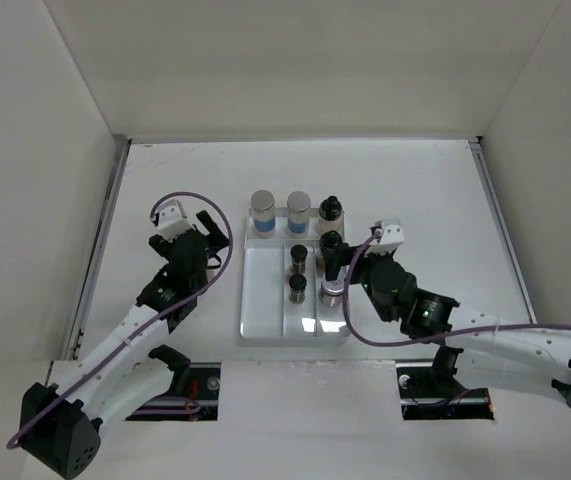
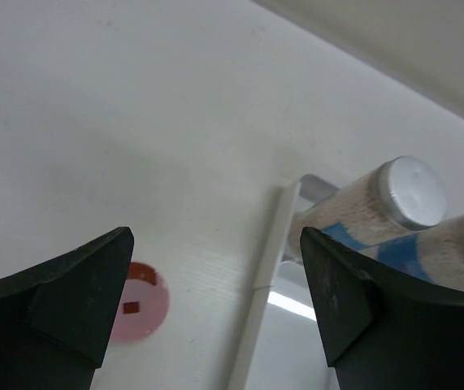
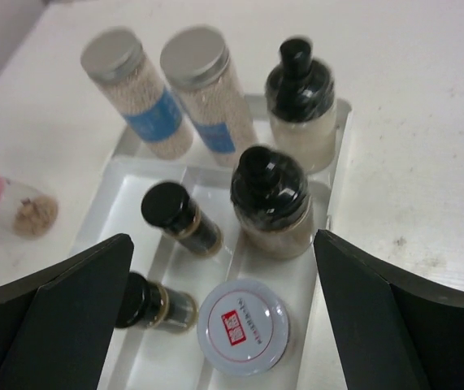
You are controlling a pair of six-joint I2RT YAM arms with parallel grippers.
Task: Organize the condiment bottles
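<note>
Two silver-lidded blue-label jars (image 1: 263,212) (image 1: 298,210) stand at the far end of the white tray (image 1: 263,300). Two small black-capped jars (image 3: 179,218) (image 3: 146,302) stand in the middle compartment. One larger black-capped bottle stands beside the blue-label jars; another and a wide silver-lidded jar (image 3: 242,327) stand in the right compartment. A pink-lidded jar (image 3: 0,201) lies on the table left of the tray; its lid shows in the left wrist view (image 2: 138,313). My right gripper (image 3: 223,236) is open and empty above the right compartment. My left gripper (image 2: 215,234) is open and empty beside the tray's left edge.
White walls enclose the table at the back, left and right. The tray's left compartment (image 1: 261,285) holds nothing in its near part. The tray's left rim (image 2: 266,276) runs between my left fingers.
</note>
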